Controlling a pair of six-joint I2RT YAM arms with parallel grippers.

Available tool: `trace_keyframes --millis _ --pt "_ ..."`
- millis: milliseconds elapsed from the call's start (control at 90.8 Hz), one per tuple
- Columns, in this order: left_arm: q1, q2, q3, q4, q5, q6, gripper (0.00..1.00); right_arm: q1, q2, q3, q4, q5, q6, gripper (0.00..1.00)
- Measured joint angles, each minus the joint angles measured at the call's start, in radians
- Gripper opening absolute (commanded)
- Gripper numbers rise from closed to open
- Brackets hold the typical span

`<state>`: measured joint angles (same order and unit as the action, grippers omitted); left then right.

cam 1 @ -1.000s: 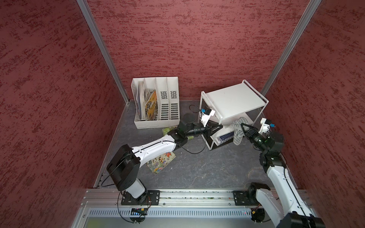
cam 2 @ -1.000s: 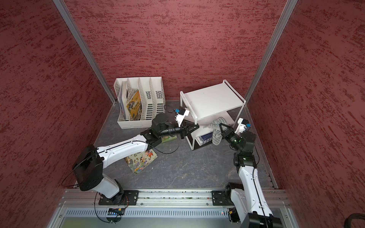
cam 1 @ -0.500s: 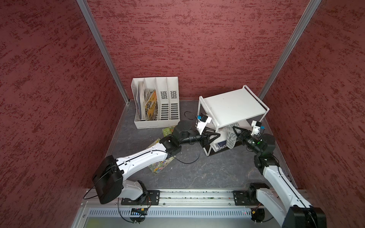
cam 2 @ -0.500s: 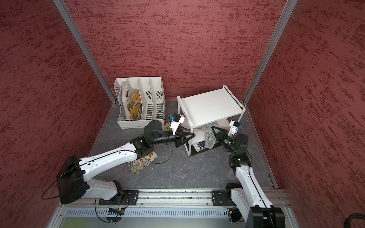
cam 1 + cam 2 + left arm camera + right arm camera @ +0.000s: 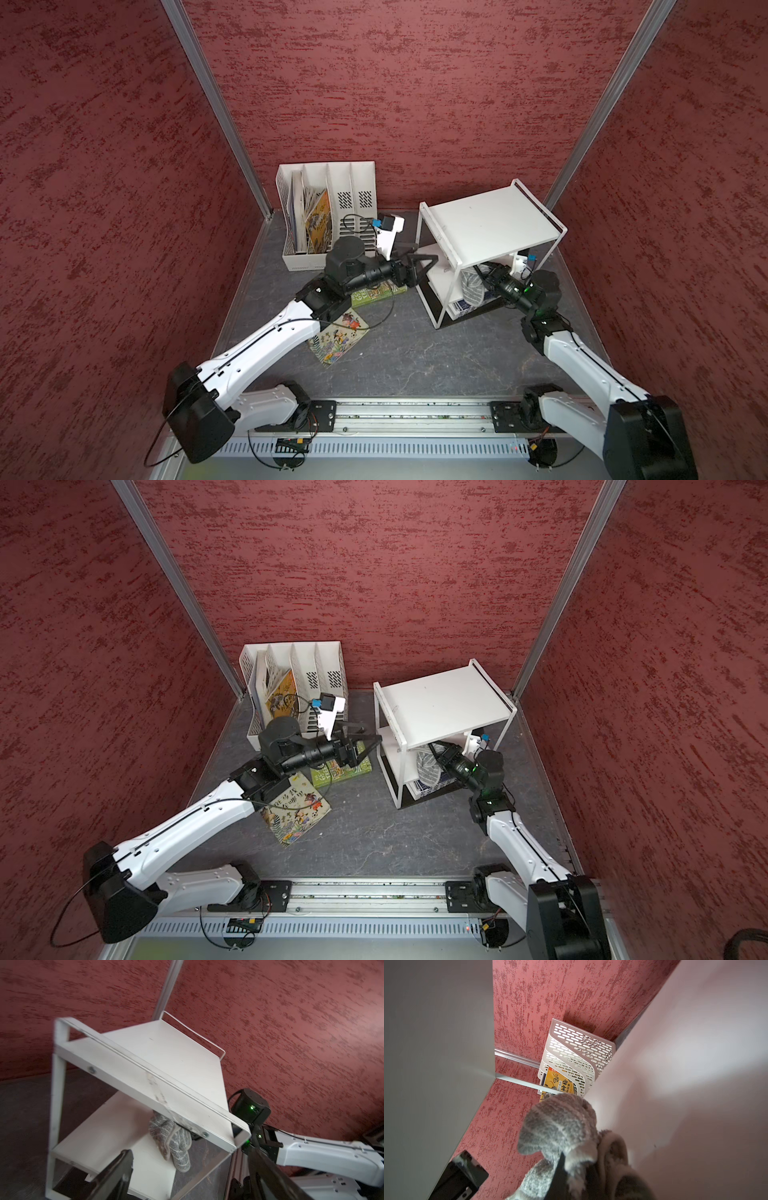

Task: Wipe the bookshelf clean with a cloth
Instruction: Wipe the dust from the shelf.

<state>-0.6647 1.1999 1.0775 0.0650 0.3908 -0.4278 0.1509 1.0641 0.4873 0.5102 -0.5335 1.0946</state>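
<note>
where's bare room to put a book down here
Bare: grey floor between the floral picture book, white three-tier bookshelf and front rail; also the bookshelf's top board. Crowded: left arm and green book between white file organizer and bookshelf.

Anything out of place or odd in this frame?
Two books lie loose on the floor: a green book and a colourful book partly under the left arm, not in the file organizer. The bookshelf stands skewed to it, its top board's edge scuffed.

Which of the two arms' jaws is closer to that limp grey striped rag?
Right. The right gripper is shut on the grey striped cloth inside the white three-tier bookshelf; the left gripper hangs open outside its frame.
</note>
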Motion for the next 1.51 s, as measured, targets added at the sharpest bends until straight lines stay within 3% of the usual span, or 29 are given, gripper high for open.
trace_keyframes --millis 209,628,881,1113,1510 --pt "0.132 0.106 0.219 -0.126 -0.064 -0.082 0.83 0.053 0.141 0.14 0.003 0.022 -0.119 0.0" --pt "0.133 0.43 0.484 -0.203 -0.106 -0.126 0.7 0.122 0.333 0.224 0.113 0.013 -0.306 0.0" --pt "0.102 0.465 0.528 -0.208 -0.112 -0.11 0.62 0.162 0.353 0.235 0.077 0.04 -0.389 0.0" --pt "0.091 0.466 0.535 -0.216 -0.141 -0.098 0.59 0.16 0.282 0.169 0.068 0.153 -0.385 0.0" --pt "0.085 0.477 0.554 -0.224 -0.166 -0.092 0.55 0.085 0.193 0.084 0.067 0.292 -0.438 0.0"
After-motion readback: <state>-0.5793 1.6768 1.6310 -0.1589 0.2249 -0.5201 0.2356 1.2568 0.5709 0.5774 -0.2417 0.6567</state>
